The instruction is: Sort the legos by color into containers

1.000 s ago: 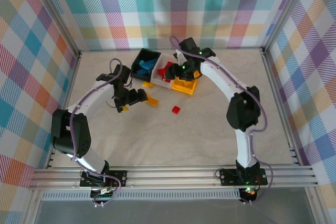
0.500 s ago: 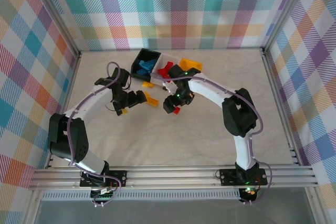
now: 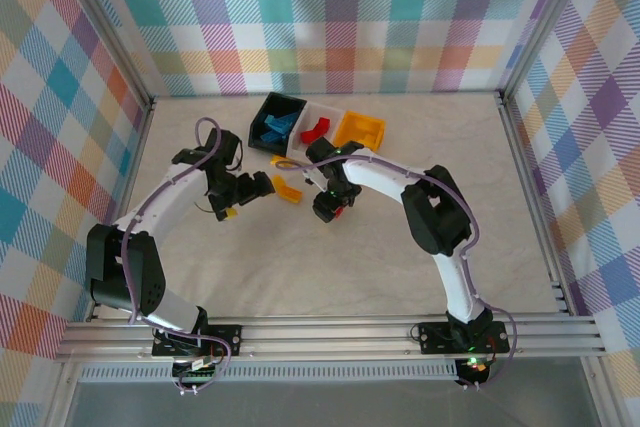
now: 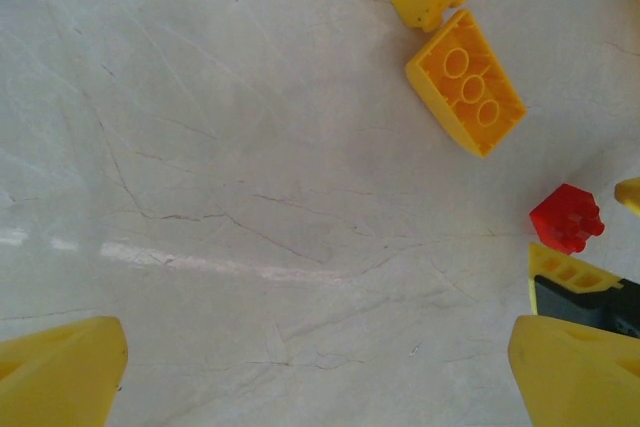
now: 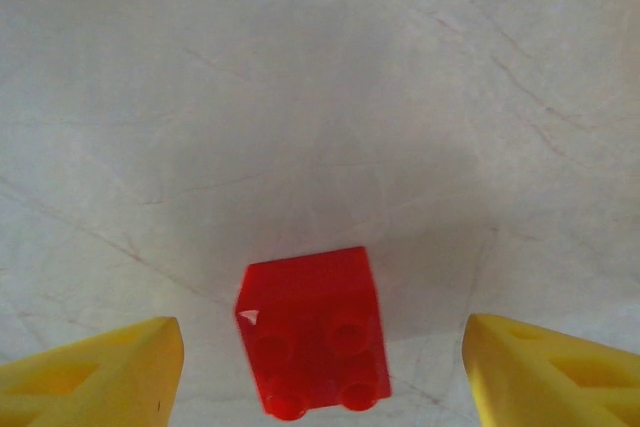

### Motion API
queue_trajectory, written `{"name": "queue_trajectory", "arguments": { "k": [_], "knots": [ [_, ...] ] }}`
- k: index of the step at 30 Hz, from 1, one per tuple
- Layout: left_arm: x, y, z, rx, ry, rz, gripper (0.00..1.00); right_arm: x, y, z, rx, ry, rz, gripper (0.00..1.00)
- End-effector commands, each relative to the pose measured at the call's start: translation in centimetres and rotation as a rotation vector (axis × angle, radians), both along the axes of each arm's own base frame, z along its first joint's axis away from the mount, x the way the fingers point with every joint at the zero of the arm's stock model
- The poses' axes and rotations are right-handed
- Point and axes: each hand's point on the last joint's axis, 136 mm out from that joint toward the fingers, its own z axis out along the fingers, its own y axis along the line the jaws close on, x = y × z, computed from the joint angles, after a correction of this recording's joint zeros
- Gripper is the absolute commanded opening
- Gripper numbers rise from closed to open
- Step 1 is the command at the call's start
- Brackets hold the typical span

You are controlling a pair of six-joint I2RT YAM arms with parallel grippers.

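While the right gripper hangs with jaws spread astride a red lego on the table, touching neither side, the left gripper, spread wide and empty, hovers by a yellow lego near the containers.

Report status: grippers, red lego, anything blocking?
Right gripper open, straddling red lego on table, gaps both sides. Left gripper open over bare surface, yellow lego ahead. Nothing blocking the grasp.

Overhead view; wrist close-ups sharing red lego
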Motion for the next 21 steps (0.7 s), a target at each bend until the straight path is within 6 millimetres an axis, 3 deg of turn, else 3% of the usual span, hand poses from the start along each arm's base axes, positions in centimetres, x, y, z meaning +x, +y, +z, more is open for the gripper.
{"name": "queue_trajectory", "arguments": {
  "k": [1,7,14,21],
  "knots": [
    [-0.9,0.6,0.2,-0.006,0.015,-0.006,0.98,0.5,-0.1,-0.6,-0.035,-0.020,0.020,0.72],
    [-1.4,0.9,-0.3,-0.006,0.028,0.002,0.98,0.1,0.5,-1.7,-0.033,0.010,0.016,0.62],
    [-1.3,0.9,-0.5,-0.019,0.030,0.011,0.99,-0.3,-0.4,-3.2,-0.098,0.011,0.010,0.53],
    [-1.2,0.8,-0.7,-0.025,0.037,0.019,0.99,-0.1,-0.9,-2.5,-0.101,-0.025,-0.002,0.30]
  ]
}}
